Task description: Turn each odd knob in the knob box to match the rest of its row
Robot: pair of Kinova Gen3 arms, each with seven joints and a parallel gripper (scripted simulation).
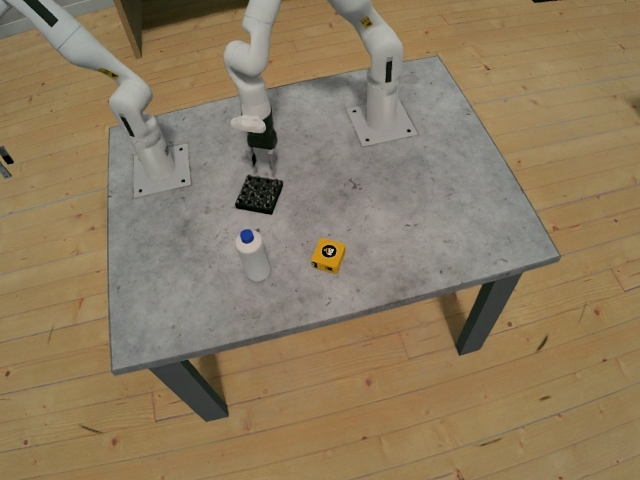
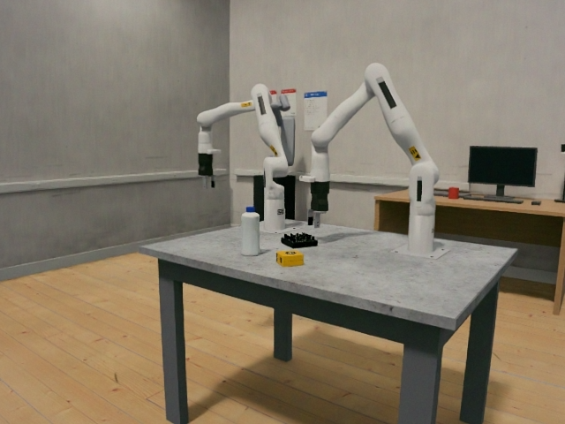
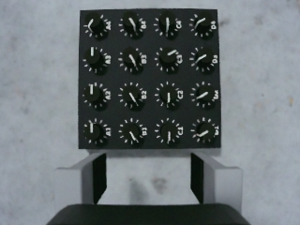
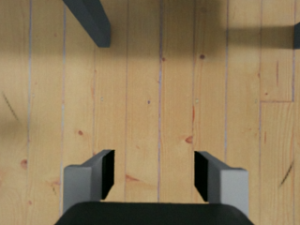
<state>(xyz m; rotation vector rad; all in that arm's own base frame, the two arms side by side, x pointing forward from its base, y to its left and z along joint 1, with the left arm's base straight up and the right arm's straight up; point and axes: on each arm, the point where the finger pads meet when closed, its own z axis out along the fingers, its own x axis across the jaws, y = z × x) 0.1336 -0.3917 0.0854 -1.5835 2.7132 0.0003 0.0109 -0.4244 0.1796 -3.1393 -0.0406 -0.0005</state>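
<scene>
The black knob box (image 1: 254, 209) (image 2: 310, 244) (image 3: 150, 77) lies flat on the table. In the left wrist view, knobs A1 (image 3: 94, 132), A2 (image 3: 94, 95) and A3 (image 3: 94, 58) point up, while A4 (image 3: 96, 25) points to the lower left. C1 (image 3: 169, 133), C2 (image 3: 169, 96) and C4 (image 3: 168, 23) point down; C3 (image 3: 170, 57) points to the upper right. All B knobs point to the lower right, all D knobs to the lower left. My left gripper (image 1: 263, 164) (image 2: 313, 222) (image 3: 148, 171) is open above the A1-D1 edge. My right gripper (image 2: 208, 183) (image 4: 154, 167) is open, beyond the table.
A white bottle (image 1: 254, 260) (image 2: 250, 232) with a blue cap stands near the box. A yellow block (image 1: 328, 255) (image 2: 290, 258) lies nearby on the grey table (image 1: 439, 206) (image 2: 387, 274). The two arm bases (image 1: 381, 111) (image 1: 155, 162) stand at the table's back part.
</scene>
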